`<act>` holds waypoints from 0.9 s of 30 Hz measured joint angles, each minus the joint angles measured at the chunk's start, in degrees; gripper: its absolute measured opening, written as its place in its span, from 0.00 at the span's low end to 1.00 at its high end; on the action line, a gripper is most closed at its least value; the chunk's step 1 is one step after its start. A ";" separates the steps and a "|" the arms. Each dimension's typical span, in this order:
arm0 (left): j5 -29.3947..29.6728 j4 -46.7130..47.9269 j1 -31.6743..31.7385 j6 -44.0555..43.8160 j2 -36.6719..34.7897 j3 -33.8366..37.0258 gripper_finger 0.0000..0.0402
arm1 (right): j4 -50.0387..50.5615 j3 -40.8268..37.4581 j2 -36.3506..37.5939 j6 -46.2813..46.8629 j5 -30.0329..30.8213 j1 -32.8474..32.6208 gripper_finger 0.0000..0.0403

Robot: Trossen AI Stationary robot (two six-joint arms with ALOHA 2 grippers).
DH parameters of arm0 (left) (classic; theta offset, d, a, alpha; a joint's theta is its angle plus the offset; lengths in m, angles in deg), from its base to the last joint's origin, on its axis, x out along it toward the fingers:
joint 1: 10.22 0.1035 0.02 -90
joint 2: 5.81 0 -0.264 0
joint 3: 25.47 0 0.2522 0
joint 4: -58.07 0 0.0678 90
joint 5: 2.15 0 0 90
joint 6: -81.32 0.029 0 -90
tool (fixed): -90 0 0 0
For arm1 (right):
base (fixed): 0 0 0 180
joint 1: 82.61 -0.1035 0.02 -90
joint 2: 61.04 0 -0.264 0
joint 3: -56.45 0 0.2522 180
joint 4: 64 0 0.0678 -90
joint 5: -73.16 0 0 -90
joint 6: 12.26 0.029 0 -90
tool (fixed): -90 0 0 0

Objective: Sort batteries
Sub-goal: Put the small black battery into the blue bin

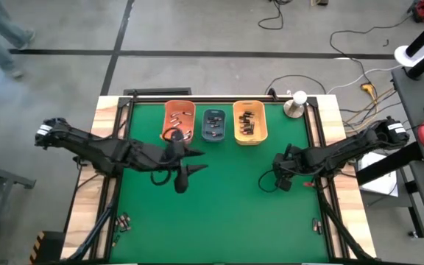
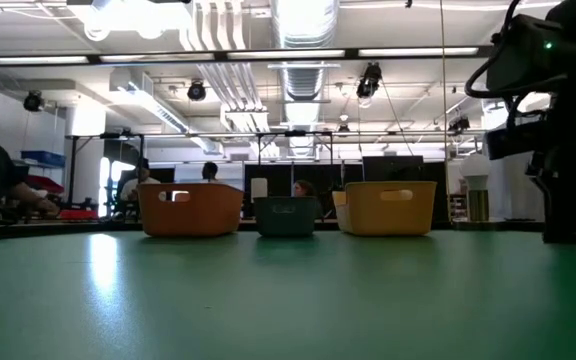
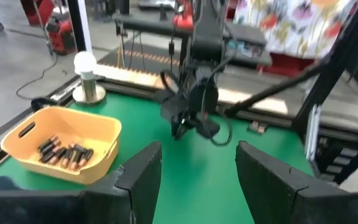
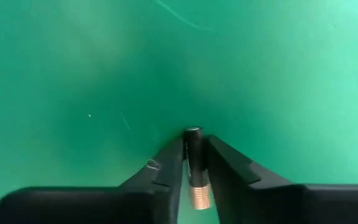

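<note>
Three bins stand in a row at the far side of the green mat: an orange bin, a blue-grey bin and a yellow-orange bin, each with batteries lying in it. My right gripper is over the mat's right half, pointing down, shut on one dark battery. My left gripper hovers open near the mat's middle, in front of the orange bin, with nothing between its fingers. My right gripper pinches the battery's dark body between its two fingers, which lie along it. The battery's coppery end reaches back between the fingers and its dark end sticks out at the fingertips toward the mat. Whether that end touches the mat cannot be told.
A white bulb on a round metal base stands at the far right corner. Small loose batteries lie on the green mat at its near left and near right edges. The middle of the mat's near half is bare green.
</note>
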 joint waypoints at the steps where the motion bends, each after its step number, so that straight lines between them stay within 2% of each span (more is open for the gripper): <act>1: 0.00 -1.21 0.00 -0.03 -0.67 0.83 0.46 | -0.12 0.10 0.05 0.20 -0.18 0.00 0.11; 4: 0.06 -3.36 0.00 -0.07 -2.08 2.16 0.46 | -0.49 1.35 0.17 -0.39 -0.73 0.01 0.06; 7: 1.18 -3.52 0.00 0.29 -2.50 2.20 0.46 | -1.99 3.60 -0.14 -2.46 -1.95 0.00 0.05; 9: 1.38 -3.61 0.02 0.38 -2.50 2.20 0.46 | -5.77 5.52 -0.18 -3.97 -3.57 -0.14 0.07; 15: 1.44 -3.69 0.07 0.86 -2.24 2.20 0.46 | -16.93 8.69 -3.24 -6.28 -2.38 -0.07 0.07; 21: 1.34 -2.10 -1.75 0.78 -5.34 2.16 0.46 | -21.55 16.34 -14.03 -10.52 -0.68 -0.06 0.07; 27: 1.31 7.23 -2.84 -2.60 -9.38 2.16 0.46 | -26.44 27.36 -27.99 -13.97 -0.20 1.12 0.07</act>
